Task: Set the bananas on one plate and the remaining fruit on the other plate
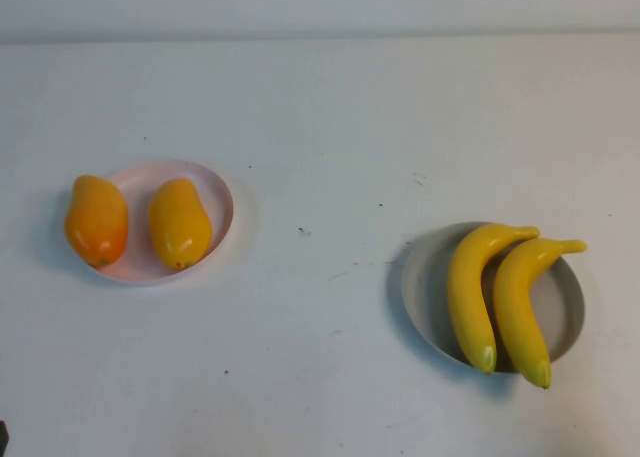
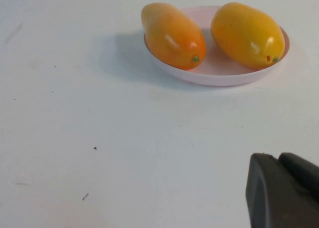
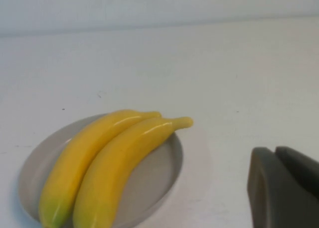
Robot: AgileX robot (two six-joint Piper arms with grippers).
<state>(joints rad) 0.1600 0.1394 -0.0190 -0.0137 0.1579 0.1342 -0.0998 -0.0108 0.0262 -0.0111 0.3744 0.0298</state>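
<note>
Surface: white table (image 1: 330,127) fills the high view, scattered with small dark specks, and a paler band runs along the top edge of the frame.
Pink plate: round pale pink plate (image 1: 222,199) sits at the left middle of the high view, well apart from the grey plate.
Mango-like fruits: two plump oval fruits lie side by side on the pink plate, close but with a strip of plate showing between them; the redder orange fruit (image 1: 96,220) lies on the plate's left side and overhangs the rim, the yellower fruit (image 1: 179,222) is nearer the plate's middle.
Same fruits, left wrist view: both fruits rest on the pink plate (image 2: 219,73) in the upper part of that frame, each with a small green dot at its end.
Grey plate: round grey plate (image 1: 425,287) sits at the lower right of the high view.
Bananas: two curved yellow bananas lie side by side and touching on the grey plate, the left banana (image 1: 472,287) and the right banana (image 1: 520,302), with their greenish tips over the near rim and their stems past the far rim.
Left gripper: a dark piece of the left gripper (image 2: 281,190) shows at the lower right of the left wrist view, above bare table and apart from the pink plate; I cannot tell how its fingers stand.
Right gripper: a dark piece of the right gripper (image 3: 284,188) shows at the lower right of the right wrist view, beside the grey plate (image 3: 164,173) without touching it; here too I cannot tell.
</note>
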